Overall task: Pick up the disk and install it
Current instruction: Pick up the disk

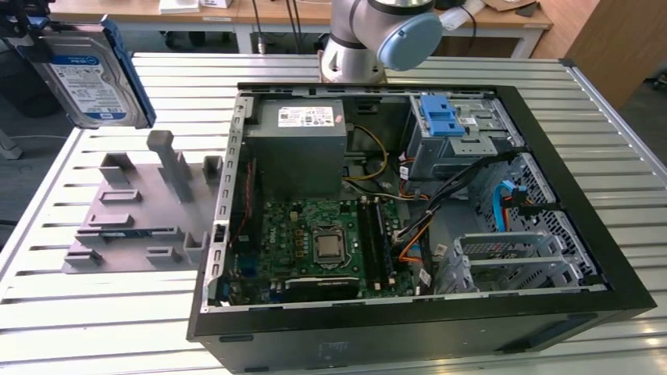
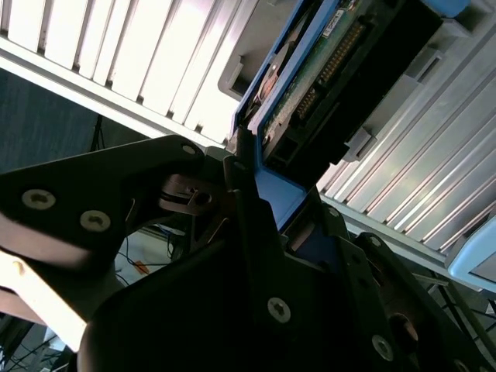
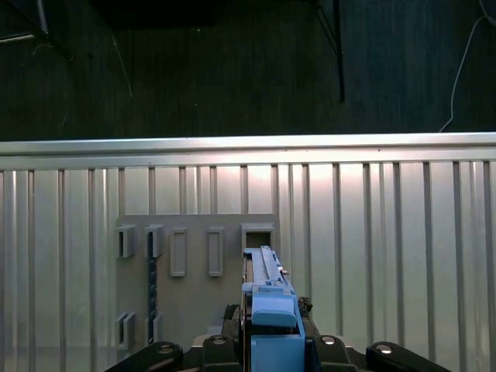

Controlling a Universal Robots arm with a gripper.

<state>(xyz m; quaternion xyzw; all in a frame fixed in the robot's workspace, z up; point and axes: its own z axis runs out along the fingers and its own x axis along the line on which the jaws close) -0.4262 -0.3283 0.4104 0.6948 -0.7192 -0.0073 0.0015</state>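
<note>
Silver disk (image 1: 89,78), clamped by gripper (image 1: 31,33), long axis near-vertical, slightly tilted.

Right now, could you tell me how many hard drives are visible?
1: the disk, held by the gripper at the exterior view's upper left; the case may hide others.

Claw (image 3: 273,345) aloft, clamped tight

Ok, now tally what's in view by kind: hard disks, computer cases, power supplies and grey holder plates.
disk: 1, held up in the gripper
computer case: 1, lying open on the table
power supply: 1, inside the case
grey holder plate: 1, beside the case
Total: 4
</note>
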